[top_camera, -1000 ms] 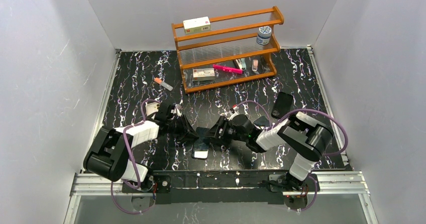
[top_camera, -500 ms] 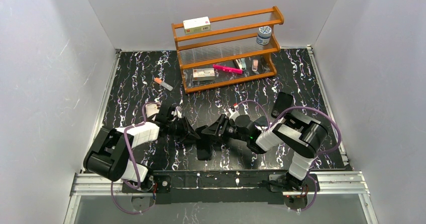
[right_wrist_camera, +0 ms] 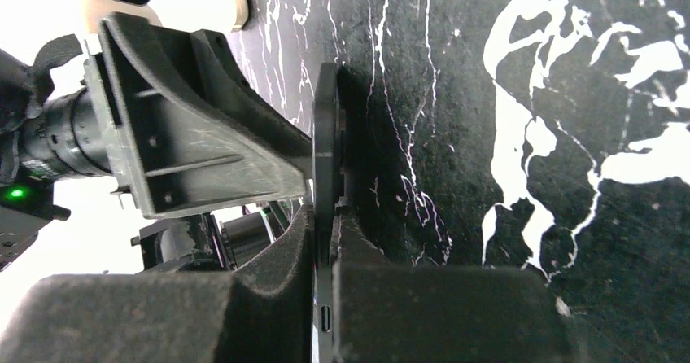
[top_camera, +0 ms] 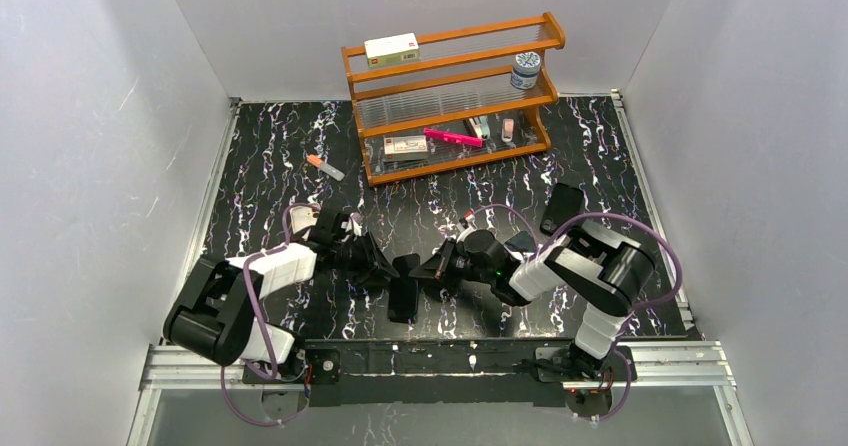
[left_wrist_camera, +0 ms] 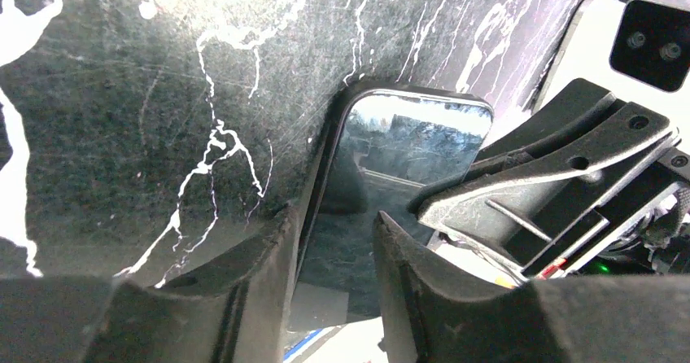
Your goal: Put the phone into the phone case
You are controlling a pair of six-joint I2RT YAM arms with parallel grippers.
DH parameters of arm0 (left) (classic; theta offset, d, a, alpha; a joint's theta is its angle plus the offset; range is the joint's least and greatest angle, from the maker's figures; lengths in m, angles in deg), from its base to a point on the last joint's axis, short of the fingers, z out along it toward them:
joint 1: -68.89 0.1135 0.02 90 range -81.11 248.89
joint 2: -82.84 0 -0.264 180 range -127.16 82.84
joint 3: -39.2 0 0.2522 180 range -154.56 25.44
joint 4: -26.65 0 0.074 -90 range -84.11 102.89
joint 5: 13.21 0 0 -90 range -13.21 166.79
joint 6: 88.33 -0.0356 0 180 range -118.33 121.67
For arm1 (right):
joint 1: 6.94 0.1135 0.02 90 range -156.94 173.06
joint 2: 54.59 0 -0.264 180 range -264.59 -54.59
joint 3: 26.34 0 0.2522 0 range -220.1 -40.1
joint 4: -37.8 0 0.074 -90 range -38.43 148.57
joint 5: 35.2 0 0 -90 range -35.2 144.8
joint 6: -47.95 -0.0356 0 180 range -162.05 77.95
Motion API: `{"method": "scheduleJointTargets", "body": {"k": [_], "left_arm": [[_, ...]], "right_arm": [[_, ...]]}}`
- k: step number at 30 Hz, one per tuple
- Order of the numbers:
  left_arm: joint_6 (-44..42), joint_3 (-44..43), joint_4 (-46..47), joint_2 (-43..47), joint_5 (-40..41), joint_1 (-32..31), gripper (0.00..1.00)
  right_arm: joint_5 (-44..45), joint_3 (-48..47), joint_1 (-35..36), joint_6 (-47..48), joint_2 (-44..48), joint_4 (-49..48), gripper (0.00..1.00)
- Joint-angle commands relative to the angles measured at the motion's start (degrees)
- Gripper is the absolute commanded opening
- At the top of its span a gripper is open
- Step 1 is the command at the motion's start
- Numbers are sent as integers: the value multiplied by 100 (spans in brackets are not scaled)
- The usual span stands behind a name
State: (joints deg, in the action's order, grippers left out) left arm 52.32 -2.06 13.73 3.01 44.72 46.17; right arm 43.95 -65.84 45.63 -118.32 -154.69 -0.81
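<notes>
Phone [left_wrist_camera: 382,168]: slim slab, glossy dark screen mirroring surroundings, thin rim; centre of left wrist frame, lower centre of top view. Seen edge-on in right wrist frame. Phone case [top_camera: 563,208]: flat matte black shell, lying right of centre, top view.

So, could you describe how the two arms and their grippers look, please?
Both arms have black joints with white link covers, and a purple cable loops along each one. The left gripper and right gripper are matte black, with broad, scuffed plastic fingers. A small green light glows on the right arm's wrist.
</notes>
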Motion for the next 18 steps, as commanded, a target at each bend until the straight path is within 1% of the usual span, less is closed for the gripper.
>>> {"method": "scheduleJointTargets", "body": {"k": [1,5,6,9,11,13,14,15,18], "left_arm": [[-340,-376,-798,397,426,-32,43],[-796,-977,-1742,624,1309,2,63],[-933,-1157,-1965,656,1463,18,66],[-1478,-1789,-2804,661,2470,162,74],[-1724,-2231,-3176,602,3064,288,80],[-1934,-2530,-3444,460,3593,457,89],[-2012,-2672,-3579,353,3862,552,92],[-2084,-2773,-3688,249,4117,672,93],[-2180,-2900,-3762,-55,4698,1106,91]], "right_arm": [[-9,-89,-16,26,315,100,1],[14,-34,-78,180,670,372,1],[23,-29,-81,248,780,467,1],[76,-60,-81,555,1206,986,1],[115,-84,-81,777,1523,1340,1],[177,-101,-81,970,1868,1685,1],[204,-125,-81,1072,2030,1839,1],[222,-142,-81,1160,2201,2002,1],[284,-226,-82,1408,2718,2415,1]]}}
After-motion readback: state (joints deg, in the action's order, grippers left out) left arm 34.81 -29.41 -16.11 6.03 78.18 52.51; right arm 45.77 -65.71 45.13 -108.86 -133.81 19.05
